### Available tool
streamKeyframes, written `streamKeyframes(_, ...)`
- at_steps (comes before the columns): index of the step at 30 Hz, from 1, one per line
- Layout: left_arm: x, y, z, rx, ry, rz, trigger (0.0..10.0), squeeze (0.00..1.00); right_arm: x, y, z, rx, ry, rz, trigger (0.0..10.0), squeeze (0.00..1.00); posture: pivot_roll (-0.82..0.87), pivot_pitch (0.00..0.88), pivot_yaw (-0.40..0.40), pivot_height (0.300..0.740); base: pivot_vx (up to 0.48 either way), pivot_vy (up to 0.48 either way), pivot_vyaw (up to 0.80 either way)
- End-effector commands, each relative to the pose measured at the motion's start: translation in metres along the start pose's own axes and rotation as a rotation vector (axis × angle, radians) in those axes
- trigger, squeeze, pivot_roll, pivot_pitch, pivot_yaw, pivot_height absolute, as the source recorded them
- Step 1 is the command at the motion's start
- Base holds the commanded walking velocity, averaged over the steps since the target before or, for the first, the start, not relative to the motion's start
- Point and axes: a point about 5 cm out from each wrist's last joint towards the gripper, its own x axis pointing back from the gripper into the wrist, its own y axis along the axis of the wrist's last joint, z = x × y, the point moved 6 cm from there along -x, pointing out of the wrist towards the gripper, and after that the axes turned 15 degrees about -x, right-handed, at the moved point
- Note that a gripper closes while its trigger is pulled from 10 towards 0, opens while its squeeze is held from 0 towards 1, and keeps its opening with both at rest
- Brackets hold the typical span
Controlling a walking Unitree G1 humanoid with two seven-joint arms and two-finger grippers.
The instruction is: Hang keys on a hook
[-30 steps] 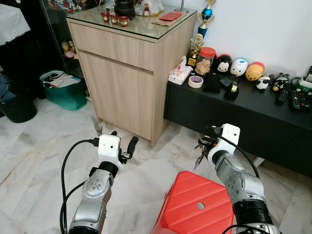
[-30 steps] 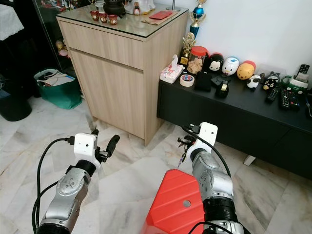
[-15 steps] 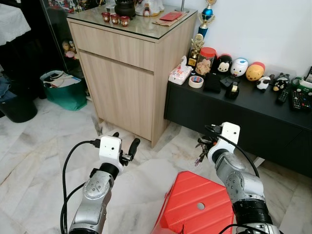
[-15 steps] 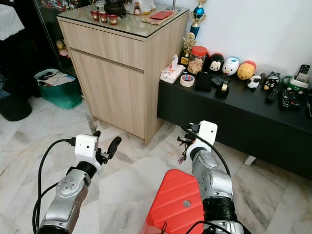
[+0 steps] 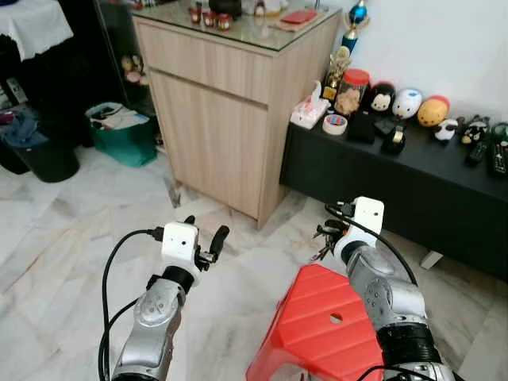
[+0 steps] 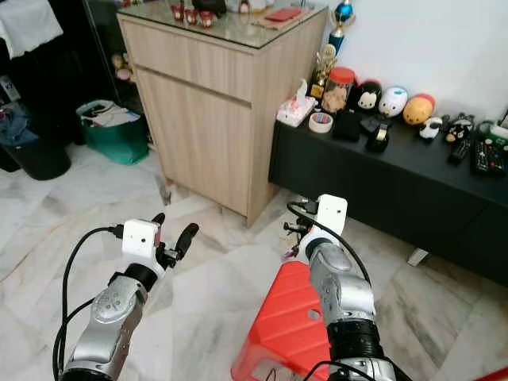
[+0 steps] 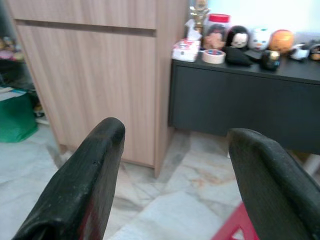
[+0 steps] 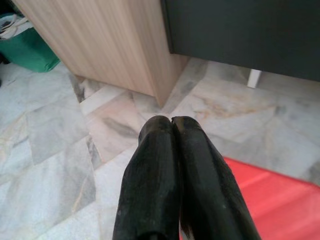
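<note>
Holding the keys (image 5: 324, 240), the right pincer (image 5: 328, 236) has its fingers pressed together on them, above the red stool (image 5: 321, 333). The left pincer (image 5: 205, 240) has its fingers apart and holds nothing. A green bin (image 5: 121, 132) full of papers sits on the floor beside the wooden cabinet (image 5: 230, 103). A jar (image 5: 352, 90) of snacks stands on the black table (image 5: 405, 163) with toys (image 5: 408, 105).
</note>
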Motion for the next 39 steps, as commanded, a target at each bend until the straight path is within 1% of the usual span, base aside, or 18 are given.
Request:
streamKeyframes(1, 0.000, 0.006, -0.002, 0.011, -0.008, -0.024, 10.0, 0.00, 0.000, 0.007, 0.001, 0.008, -0.003, -0.016, 10.0, 0.00, 0.05, 0.000, -0.067, 0.740, -0.322, 0.000, 0.00)
streamKeyframes(6, 0.000, 0.006, -0.004, 0.007, -0.022, -0.023, 10.0, 0.00, 0.000, 0.008, 0.002, 0.012, -0.004, -0.018, 10.0, 0.00, 0.05, 0.000, -0.067, 0.740, -0.322, 0.000, 0.00)
streamKeyframes(9, 0.000, 0.007, -0.005, -0.011, -0.035, -0.024, 10.0, 0.00, -0.001, 0.009, 0.002, 0.015, -0.006, -0.020, 10.0, 0.00, 0.05, 0.000, -0.069, 0.740, -0.324, 0.000, 0.00)
streamKeyframes(15, -0.001, 0.008, -0.005, -0.007, -0.037, -0.030, 10.0, 0.00, -0.001, 0.011, 0.003, 0.016, -0.009, -0.023, 10.0, 0.00, 0.05, 0.000, -0.073, 0.740, -0.321, 0.000, 0.00)
streamKeyframes(28, 0.000, 0.009, -0.004, -0.012, -0.040, -0.034, 10.0, 0.00, -0.001, 0.012, -0.001, 0.017, -0.034, -0.027, 10.0, 0.00, 0.06, 0.000, -0.080, 0.740, -0.318, 0.000, 0.00)
streamKeyframes(31, 0.000, 0.009, -0.005, -0.012, -0.048, -0.030, 10.0, 0.00, -0.001, 0.013, -0.005, 0.006, -0.058, -0.034, 10.0, 0.00, 0.06, 0.000, -0.079, 0.740, 0.000, 0.000, 0.00)
streamKeyframes(34, 0.000, 0.009, -0.007, -0.010, -0.065, -0.028, 10.0, 0.00, -0.002, 0.014, -0.004, 0.009, -0.050, -0.031, 10.0, 0.00, 0.06, 0.000, -0.079, 0.740, 0.000, 0.000, 0.00)
streamKeyframes(35, 0.000, 0.010, -0.009, -0.011, -0.090, -0.029, 10.0, 0.00, -0.002, 0.012, 0.002, 0.044, -0.013, -0.012, 10.0, 0.00, 0.06, 0.000, -0.077, 0.740, 0.000, 0.000, 0.00)
streamKeyframes(36, 0.000, 0.011, -0.012, -0.011, -0.113, -0.029, 10.0, 0.00, -0.002, 0.010, 0.008, 0.100, 0.029, 0.010, 10.0, 0.00, 0.06, 0.000, -0.077, 0.740, 0.000, 0.000, 0.00)
streamKeyframes(37, 0.000, 0.011, -0.012, -0.011, -0.113, -0.029, 10.0, 0.00, -0.002, 0.010, 0.008, 0.100, 0.029, 0.010, 10.0, 0.00, 0.06, 0.000, -0.077, 0.740, 0.000, 0.000, 0.00)
streamKeyframes(38, 0.001, 0.011, -0.019, -0.029, -0.176, -0.025, 10.0, 0.00, -0.001, 0.006, 0.021, 0.287, 0.130, 0.045, 10.0, 0.00, 0.06, 0.000, -0.077, 0.740, 0.000, 0.000, 0.00)
streamKeyframes(39, 0.002, 0.011, -0.023, -0.039, -0.208, -0.024, 10.0, 0.00, -0.001, 0.005, 0.025, 0.355, 0.163, 0.055, 10.0, 0.00, 0.06, 0.000, -0.078, 0.740, 0.000, 0.000, 0.00)
